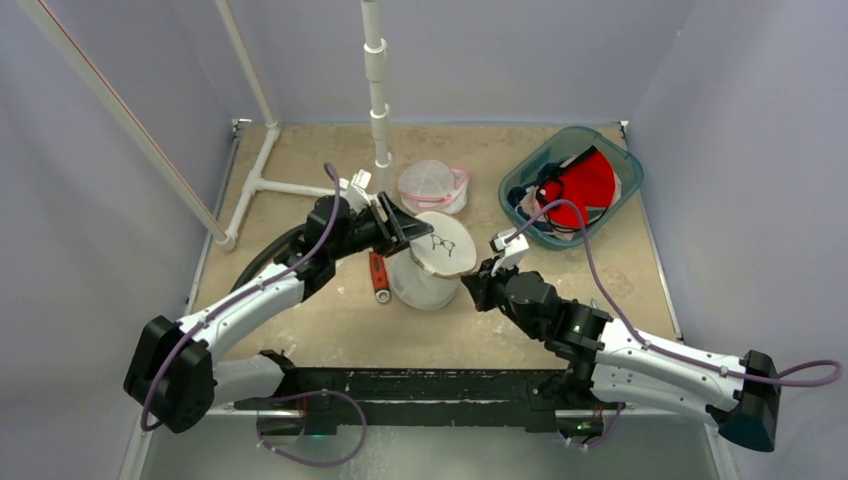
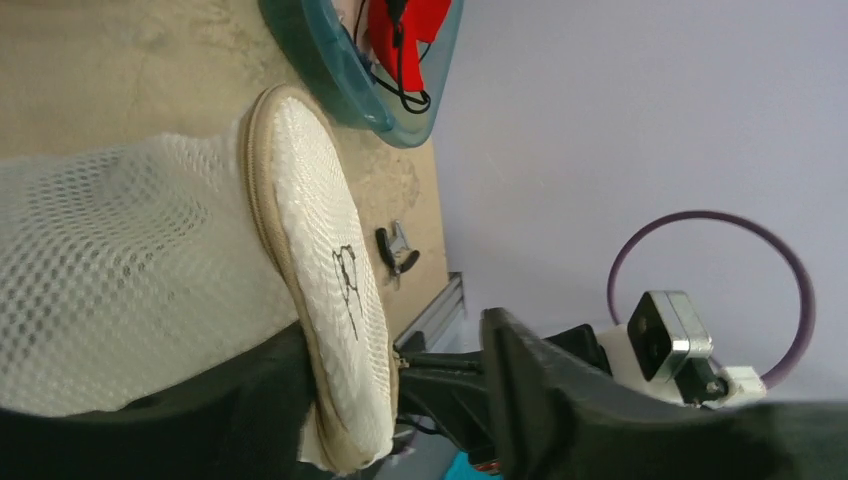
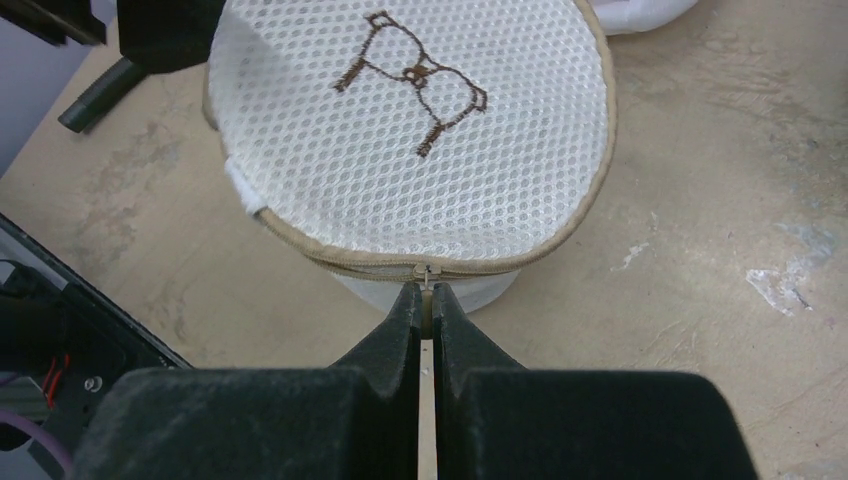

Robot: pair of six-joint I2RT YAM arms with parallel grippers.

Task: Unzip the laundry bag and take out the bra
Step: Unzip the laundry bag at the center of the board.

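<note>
While nearest the bases, right gripper (image 3: 428,298): fingers pressed together, pinching the zipper pull (image 3: 428,274) at the bag's near-right rim.
Zipper (image 3: 360,262): tan tape running round the lid's edge; teeth shut on either side of the slider in the right wrist view.
Laundry bag (image 1: 430,265): squat white mesh drum at mid-table, between the two grippers; base on the table (image 1: 300,330), round lid tipped up toward the overhead camera.
Mesh: honeycomb weave, cream-white, soft and slightly slumped along the side wall; contents impossible to make out through it.
Lid mark (image 3: 412,80): small bra outline stitched in brown thread, about centred on the lid.
White tab (image 3: 243,192): little fabric label sticking out from the lid's seam.
Left gripper (image 1: 405,228): at the bag's far-left rim, fingers apart, one on each side of the lid's edge.
Red tool (image 1: 378,277): flat on the table just left of the bag's base.
Pink-rimmed mesh pouch (image 1: 432,185): behind the bag, near but apart from it.
Teal bin (image 1: 625,175): far right, well apart from the bag, with a red garment (image 1: 585,180) on top of darker clothes.
White pipe (image 1: 378,100): upright just left of the pouch.
</note>
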